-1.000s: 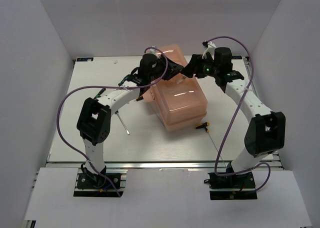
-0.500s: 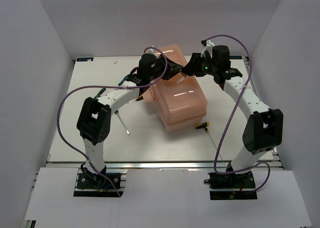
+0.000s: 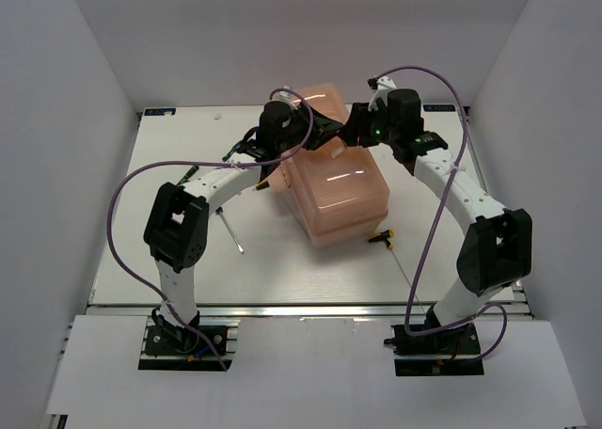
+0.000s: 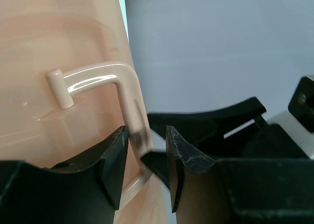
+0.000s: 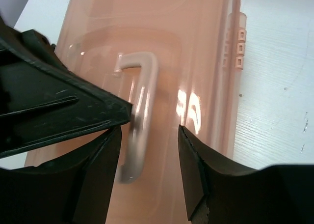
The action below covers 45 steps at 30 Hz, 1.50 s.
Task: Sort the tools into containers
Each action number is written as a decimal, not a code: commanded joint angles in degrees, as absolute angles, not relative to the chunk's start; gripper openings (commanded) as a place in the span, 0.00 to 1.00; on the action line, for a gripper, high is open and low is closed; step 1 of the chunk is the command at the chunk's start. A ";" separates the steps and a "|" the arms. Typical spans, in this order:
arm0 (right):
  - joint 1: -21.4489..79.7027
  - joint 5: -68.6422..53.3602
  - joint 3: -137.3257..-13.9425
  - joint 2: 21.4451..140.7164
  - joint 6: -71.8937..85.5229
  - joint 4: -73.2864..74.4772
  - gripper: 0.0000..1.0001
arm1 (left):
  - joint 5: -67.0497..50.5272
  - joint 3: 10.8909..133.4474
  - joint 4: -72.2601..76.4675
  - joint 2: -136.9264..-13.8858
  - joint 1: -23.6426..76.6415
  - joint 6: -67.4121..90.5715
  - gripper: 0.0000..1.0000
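Astride the toolbox's (image 3: 334, 189) lid handle (image 5: 142, 111), left gripper (image 4: 145, 130) and right gripper (image 5: 147, 129) crowd together, jaws spread, neither visibly pinching it. Best to close one squarely mid-handle and back the other clear.

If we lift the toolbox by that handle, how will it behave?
The handle looks rigid and glossy, so it probably won't flex but may slip in a grip. It seems pinned at its ends, so the toolbox could swing beneath it. The toolbox is bulky yet translucent and thin-walled, likely light for its size.
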<state>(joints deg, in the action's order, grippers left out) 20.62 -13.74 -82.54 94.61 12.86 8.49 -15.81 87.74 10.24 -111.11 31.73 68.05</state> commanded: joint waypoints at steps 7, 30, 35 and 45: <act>25.22 -12.22 -78.40 89.65 8.88 6.76 0.55 | -16.79 86.57 10.99 -109.78 32.26 67.94 0.47; 20.22 -26.35 -80.07 95.19 26.71 5.37 0.07 | -8.62 89.82 -2.36 -102.06 29.89 58.10 0.63; 18.72 -29.97 -81.82 94.83 29.26 2.81 0.00 | -0.99 87.64 -7.90 -94.85 29.27 52.40 0.66; 18.37 -27.87 -96.40 92.99 29.18 2.81 0.00 | 9.14 59.00 -10.02 -71.29 25.49 52.47 0.67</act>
<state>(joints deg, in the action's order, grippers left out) 18.31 -25.02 -87.53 96.12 28.73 10.70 5.80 65.21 -7.16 -73.87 27.20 53.06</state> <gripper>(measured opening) 0.166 0.667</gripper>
